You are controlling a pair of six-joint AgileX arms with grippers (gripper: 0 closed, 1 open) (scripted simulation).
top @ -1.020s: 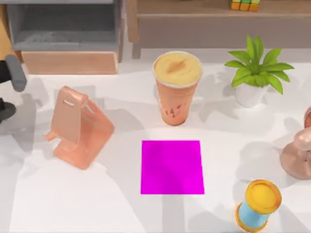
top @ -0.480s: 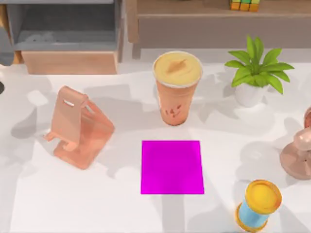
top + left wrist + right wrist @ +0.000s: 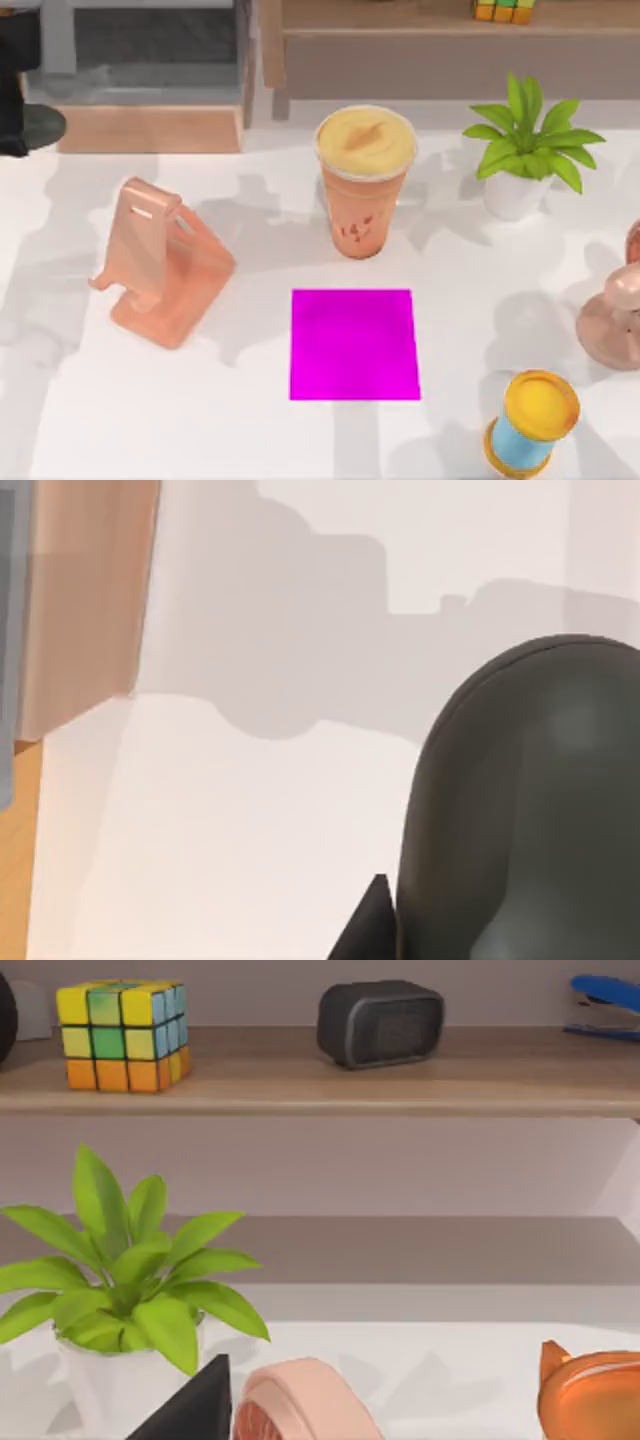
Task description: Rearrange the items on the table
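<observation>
left arm: dark bulk at the far left corner of the tabletop in the top view, over the edge by the grey drawer unit (image 3: pixel 140 60)
left gripper (image 3: pixel 375 930): a black fingertip shows close beside the mouse in the left wrist view; whether the fingers are spread, closed or gripping the mouse cannot be told
mouse (image 3: pixel 530 810): dark grey, rounded, looming close to the left wrist camera above bare white tabletop; a dark rounded shape at the far left edge in the top view may be it, not certain
cup (image 3: pixel 365 180): orange with a creamy yellow top, upright, toward the far edge near the middle of the tabletop, just behind the mat
tabletop (image 3: pixel 200 420): wide, white, shadowed in patches
mat (image 3: pixel 354 344): magenta square, flat, near the middle, toward the front edge
phone stand (image 3: pixel 160 262): peach coloured, on the left half, well apart from the cup
plant (image 3: pixel 528 150): green leaves in a white pot, toward the far right corner
spool (image 3: pixel 532 420): blue body with yellow ends, near the front right corner
pink object (image 3: pixel 615 315): rounded, at the right edge, cut off by the frame
right gripper (image 3: pixel 195 1410): one black fingertip seen in the right wrist view near the plant; fingers' state cannot be told
shelf (image 3: pixel 320 1080): wooden, behind the tabletop, carrying a puzzle cube (image 3: pixel 120 1035), a dark speaker (image 3: pixel 380 1022) and a blue stapler (image 3: pixel 605 1005)
</observation>
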